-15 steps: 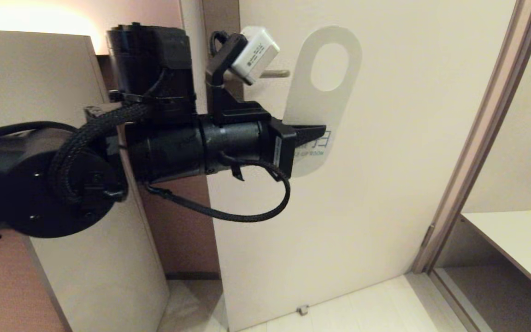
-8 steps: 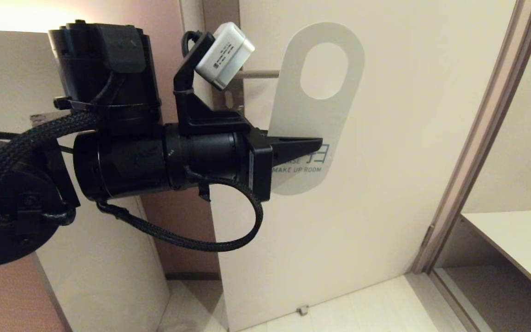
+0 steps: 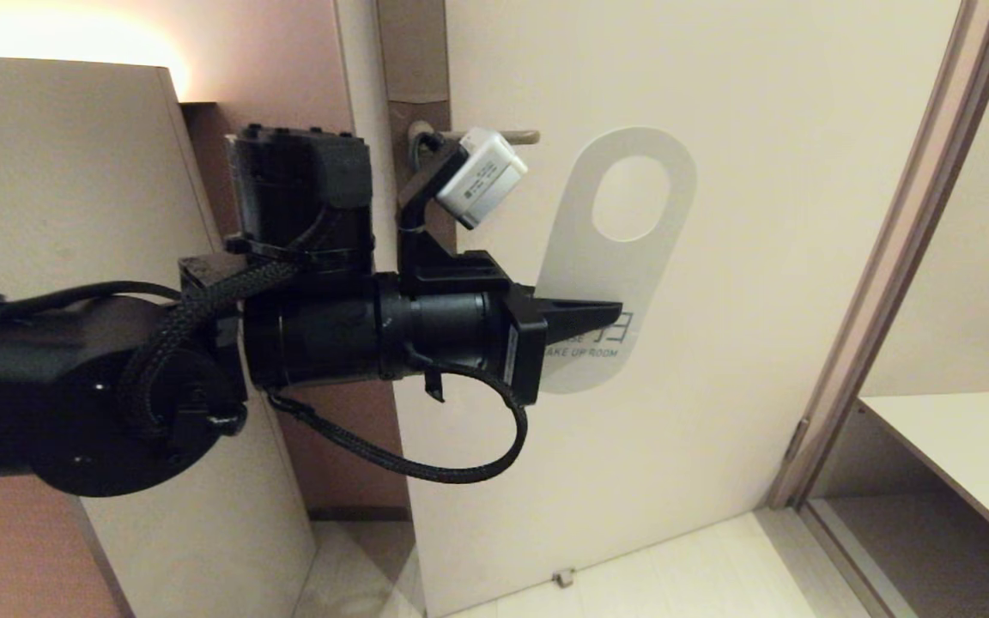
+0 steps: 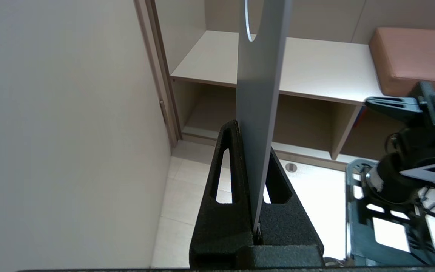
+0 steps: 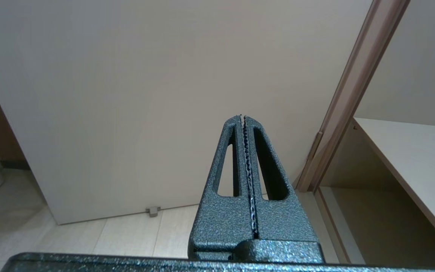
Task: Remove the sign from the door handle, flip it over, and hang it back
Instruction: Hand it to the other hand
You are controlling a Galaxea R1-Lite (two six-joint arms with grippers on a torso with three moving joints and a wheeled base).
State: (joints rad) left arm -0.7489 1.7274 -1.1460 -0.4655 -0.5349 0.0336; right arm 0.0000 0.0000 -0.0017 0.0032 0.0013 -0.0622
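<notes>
The sign (image 3: 623, 266) hangs free in front of the door, white face with "MAKE UP ROOM" towards me. My left gripper (image 3: 610, 307) is shut on its lower half. Its oval hole sits lower than the door handle (image 3: 507, 136) and to the right of the lever's tip, with nothing through it. The handle's plate is mostly hidden behind the left wrist. In the left wrist view the sign (image 4: 259, 87) shows edge-on between the closed fingers of the left gripper (image 4: 253, 139). My right gripper (image 5: 243, 118) is shut and empty, held back from the door.
The pale door (image 3: 761, 215) fills the middle, with a brown frame (image 3: 889, 249) at its right. A low shelf (image 3: 958, 446) stands beyond the frame. A beige panel (image 3: 74, 172) is on the left. A door stop (image 3: 561, 578) sits on the floor.
The left gripper has carried the sign down and slightly right. Its hole was level with the handle's tip and is now below it.
</notes>
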